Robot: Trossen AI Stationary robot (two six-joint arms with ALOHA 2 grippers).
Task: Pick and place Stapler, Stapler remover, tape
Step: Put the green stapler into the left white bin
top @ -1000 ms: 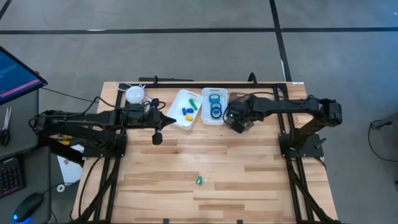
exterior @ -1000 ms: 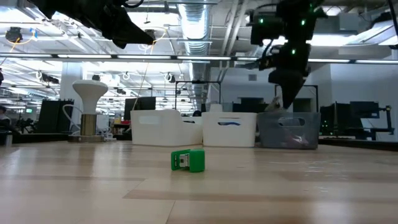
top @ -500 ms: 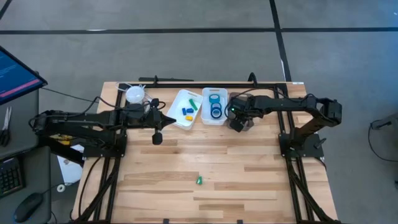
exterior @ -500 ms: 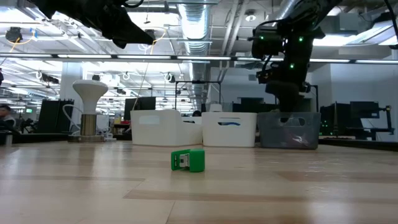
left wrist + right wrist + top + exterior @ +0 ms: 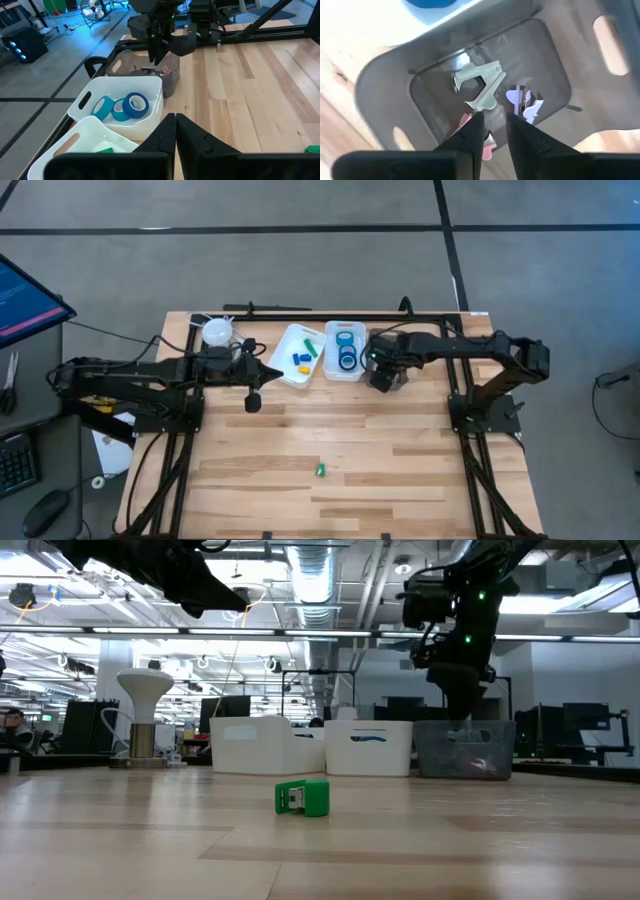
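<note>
My right gripper (image 5: 493,125) stands open above the grey bin (image 5: 555,55), fingers pointing down into it and touching nothing. On the bin's floor lie a pale green staple remover (image 5: 481,86), a lilac one (image 5: 525,102) and a pink one (image 5: 470,125). Blue tape rolls (image 5: 125,106) lie in the white bin (image 5: 346,372) beside it. A small green stapler (image 5: 303,797) rests alone on the table's near middle (image 5: 320,470). My left gripper (image 5: 175,127) waits shut above the table's left part (image 5: 275,374), empty.
A second white bin (image 5: 285,358) with small blue, yellow and green pieces stands left of the tape bin. A white lamp-like stand (image 5: 145,720) is at the far left corner. Bare wood (image 5: 400,450) lies between the bins and the near edge.
My right gripper has come down over the grey bin, and its fingers now point more steeply down, with the tips at the bin's rim in the low view.
</note>
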